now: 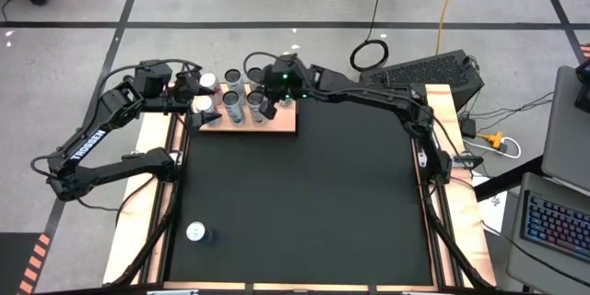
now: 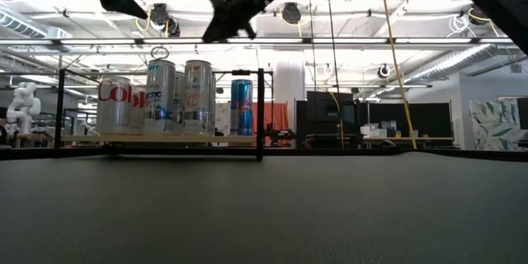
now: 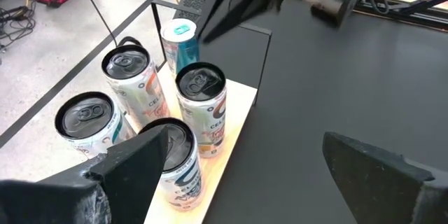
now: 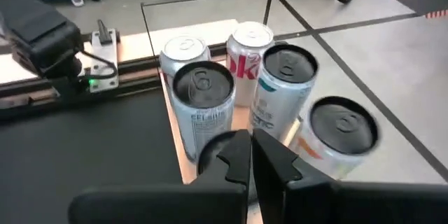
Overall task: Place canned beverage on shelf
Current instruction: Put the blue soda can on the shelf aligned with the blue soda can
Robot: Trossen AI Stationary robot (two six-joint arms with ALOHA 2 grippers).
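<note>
Right gripper (image 4: 250, 155) hides perhaps one can on shelf (image 4: 210, 31).

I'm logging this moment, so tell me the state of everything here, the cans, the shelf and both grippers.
Shelf: flat on the mat's far edge, holding upright cans.
Cans on the shelf: upright, tops sealed, clustered close.
Lone can: on the mat's near left, apart from the shelf.
Left gripper: open, empty, above the cans.
Right gripper: shut, empty, above the shelf.

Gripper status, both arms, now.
Left gripper: open, empty, above the cans on the shelf.
Right gripper: shut, empty, over the shelf.
</note>
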